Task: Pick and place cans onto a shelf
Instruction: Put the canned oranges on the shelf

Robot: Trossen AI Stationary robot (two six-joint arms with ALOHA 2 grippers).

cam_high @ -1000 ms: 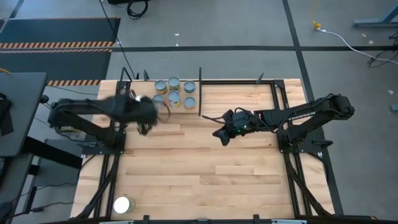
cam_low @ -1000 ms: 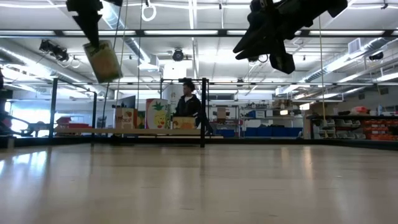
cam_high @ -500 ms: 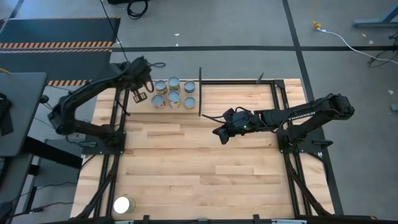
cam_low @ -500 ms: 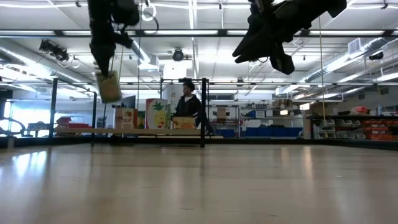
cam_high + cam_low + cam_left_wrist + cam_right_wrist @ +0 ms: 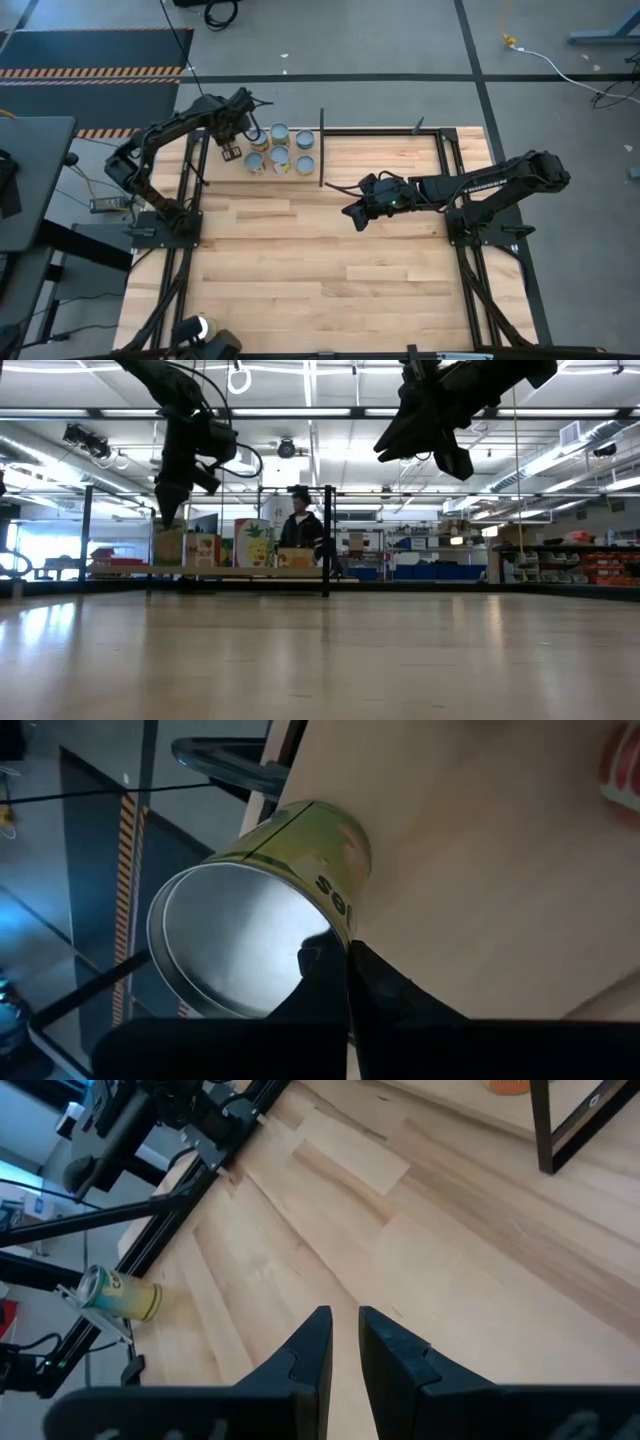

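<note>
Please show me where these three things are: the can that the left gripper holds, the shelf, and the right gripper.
held can (image 5: 300,840): left wrist view, on its green-yellow label.
shelf (image 5: 228,168): high view, bare board beside the cans.
right gripper (image 5: 340,1342): right wrist view, midway between its fingertips.

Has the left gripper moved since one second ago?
Yes. The left gripper swung from the open planked tabletop up to the narrow pale wooden shelf.

Held can (image 5: 262,910): yellow-green label, silvery rim. Shelf (image 5: 230,160) pale wood. Fingers (image 5: 300,1355) black.

Seven cans (image 5: 280,132) in view, two arms, one shelf (image 5: 310,152).
</note>
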